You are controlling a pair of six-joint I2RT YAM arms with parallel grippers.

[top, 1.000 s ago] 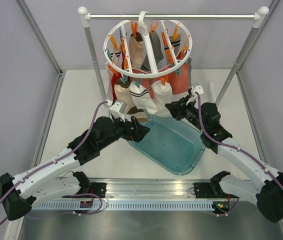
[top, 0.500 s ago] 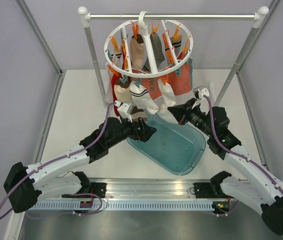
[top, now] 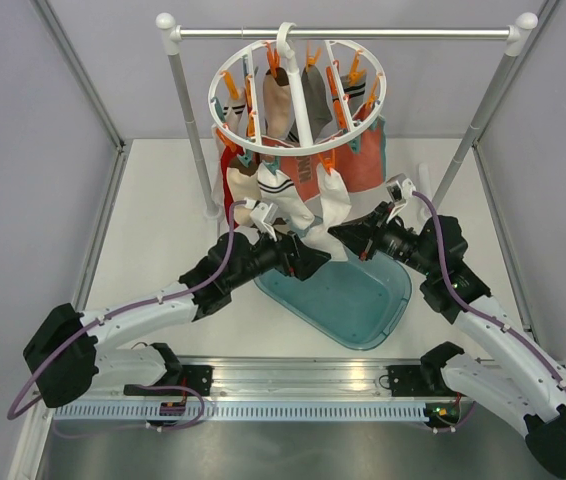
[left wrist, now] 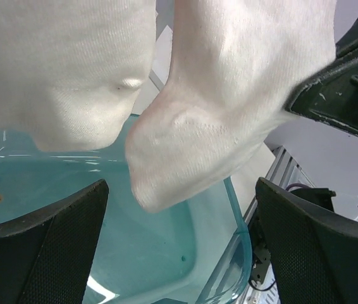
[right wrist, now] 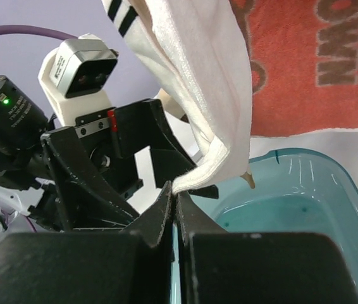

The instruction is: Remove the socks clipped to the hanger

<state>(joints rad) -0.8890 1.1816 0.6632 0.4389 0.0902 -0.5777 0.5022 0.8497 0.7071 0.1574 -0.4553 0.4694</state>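
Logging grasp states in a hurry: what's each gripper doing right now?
Left gripper: open, holding nothing.
Right gripper: shut on the lower edge of the white fabric sock.

A robot lab cell: grey panel walls (top: 23, 150), aluminium base rail (top: 303, 385).

Crowded under the hanger (top: 300, 150)
The socks (top: 285, 200) hang between my left fingers (left wrist: 46, 253) above the tub (top: 368, 300); I see a little worktop (top: 153, 220) to the right.

Plain pale-grey panel walls (top: 23, 150) enclose a flat white bench (top: 153, 220); a slotted aluminium rail (top: 293, 385) runs along its near edge.
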